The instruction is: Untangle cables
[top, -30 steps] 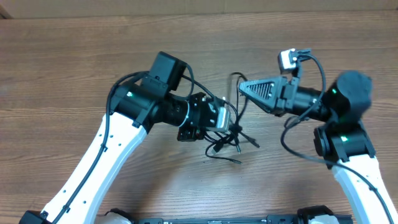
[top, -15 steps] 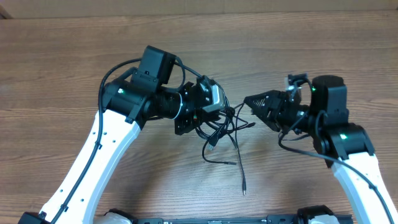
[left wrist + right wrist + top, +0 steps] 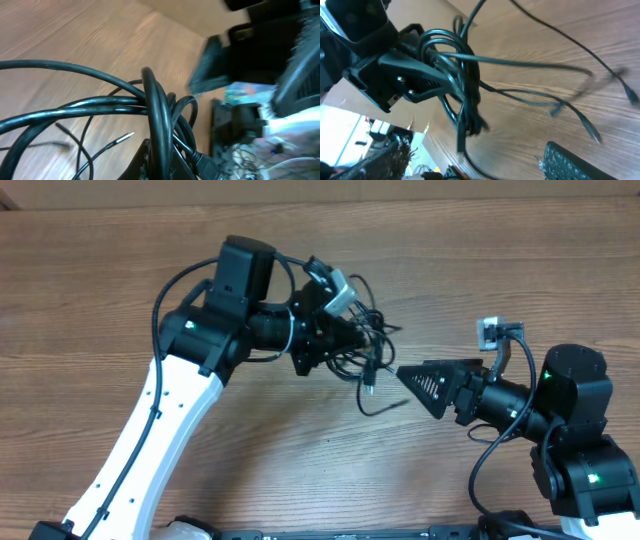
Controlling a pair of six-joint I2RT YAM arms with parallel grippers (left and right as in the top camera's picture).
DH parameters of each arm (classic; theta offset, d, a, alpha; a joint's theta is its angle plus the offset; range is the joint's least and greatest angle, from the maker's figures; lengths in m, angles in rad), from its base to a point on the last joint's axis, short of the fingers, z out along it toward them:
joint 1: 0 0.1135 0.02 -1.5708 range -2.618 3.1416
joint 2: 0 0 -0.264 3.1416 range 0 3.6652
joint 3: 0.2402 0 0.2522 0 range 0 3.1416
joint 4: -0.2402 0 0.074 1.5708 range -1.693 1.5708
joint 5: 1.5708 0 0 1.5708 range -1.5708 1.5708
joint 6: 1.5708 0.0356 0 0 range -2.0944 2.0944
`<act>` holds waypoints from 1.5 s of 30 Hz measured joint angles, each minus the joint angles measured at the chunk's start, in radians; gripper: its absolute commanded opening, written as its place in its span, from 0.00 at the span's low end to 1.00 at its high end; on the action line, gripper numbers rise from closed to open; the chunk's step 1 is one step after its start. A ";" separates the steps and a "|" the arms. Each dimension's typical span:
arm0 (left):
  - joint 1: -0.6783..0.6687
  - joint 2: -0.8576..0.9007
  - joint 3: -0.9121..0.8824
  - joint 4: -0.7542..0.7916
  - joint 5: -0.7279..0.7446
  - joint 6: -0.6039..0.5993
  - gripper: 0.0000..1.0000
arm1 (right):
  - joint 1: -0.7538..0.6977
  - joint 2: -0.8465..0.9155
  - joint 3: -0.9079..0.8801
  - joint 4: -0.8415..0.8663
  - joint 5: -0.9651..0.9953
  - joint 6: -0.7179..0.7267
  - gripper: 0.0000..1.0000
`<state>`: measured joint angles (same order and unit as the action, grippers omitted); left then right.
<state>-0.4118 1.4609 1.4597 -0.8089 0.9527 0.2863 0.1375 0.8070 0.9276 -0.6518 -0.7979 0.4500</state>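
Observation:
The cables (image 3: 368,345) are a tangle of thin black cords bunched in my left gripper (image 3: 345,340), which is shut on them above mid-table. In the left wrist view the cables (image 3: 155,110) loop out from between the left gripper (image 3: 162,165) fingers, and a silvery plug tip (image 3: 127,136) dangles free. My right gripper (image 3: 403,374) is just right of the bundle, open and holding nothing. The right wrist view shows the bundle (image 3: 462,80) hanging from the left gripper (image 3: 415,75), with loose ends trailing over the wood and two ribbed fingers (image 3: 570,162) at the bottom.
The wooden table (image 3: 120,280) lies beneath both arms. A loose strand (image 3: 385,408) droops below the bundle toward the right gripper. The left arm's white link (image 3: 170,430) slants across the front left, and the right arm's base (image 3: 580,460) fills the front right corner.
My left gripper has carried the cable bundle up and toward the far side. My right gripper has opened, let go of a cord, and drawn back toward the front right.

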 measured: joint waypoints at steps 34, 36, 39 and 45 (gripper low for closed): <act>-0.045 0.000 0.000 0.151 0.149 -0.123 0.04 | 0.000 0.004 0.000 0.075 -0.269 -0.087 0.53; -0.045 0.000 0.000 0.150 0.130 -0.124 0.04 | 0.000 0.003 0.000 0.054 -0.264 -0.084 0.77; -0.045 0.000 0.000 0.121 0.114 -0.110 0.04 | 0.000 0.003 0.000 0.006 -0.227 -0.085 0.88; -0.045 0.000 0.000 -0.057 0.016 0.041 0.04 | 0.000 0.003 0.000 -0.027 -0.163 -0.097 0.89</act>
<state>-0.4568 1.4609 1.4601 -0.8658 0.9688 0.3275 0.1371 0.8097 0.9272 -0.6788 -0.9611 0.3531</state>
